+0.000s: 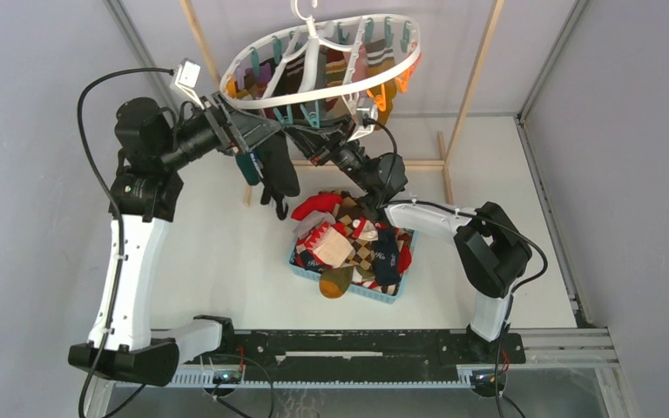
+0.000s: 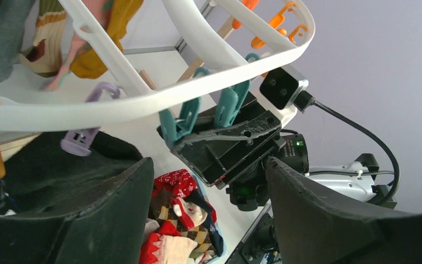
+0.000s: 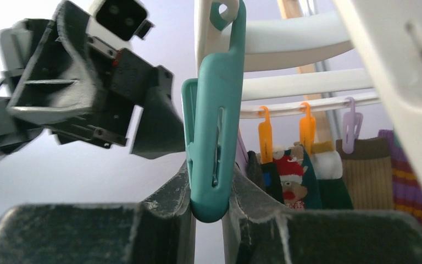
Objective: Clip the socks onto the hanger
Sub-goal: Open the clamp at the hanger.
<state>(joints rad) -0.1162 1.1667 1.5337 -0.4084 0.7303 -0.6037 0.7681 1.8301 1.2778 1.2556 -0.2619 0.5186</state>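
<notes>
The white oval hanger [image 1: 348, 87] hangs at the back with teal and orange clips and several socks [image 1: 375, 65] clipped on. My right gripper [image 1: 318, 144] reaches up under its near rim and is shut on the bottom of a teal clip [image 3: 211, 137], one finger on each side. My left gripper [image 1: 248, 131] is just left of it, jaws wide open and nothing between them. A dark green sock [image 1: 274, 170] hangs below it and lies against the outside of one finger [image 2: 104, 214], under a purple clip [image 2: 85, 140]. More socks [image 1: 348, 248] fill a basket.
The blue basket [image 1: 383, 296] sits mid-table midway between the two arms' bases, further back. Light wooden frame poles [image 1: 479, 61] stand behind and beside the hanger. Grey walls close in the table on both sides. Hung socks [image 3: 357, 170] show beyond the right gripper.
</notes>
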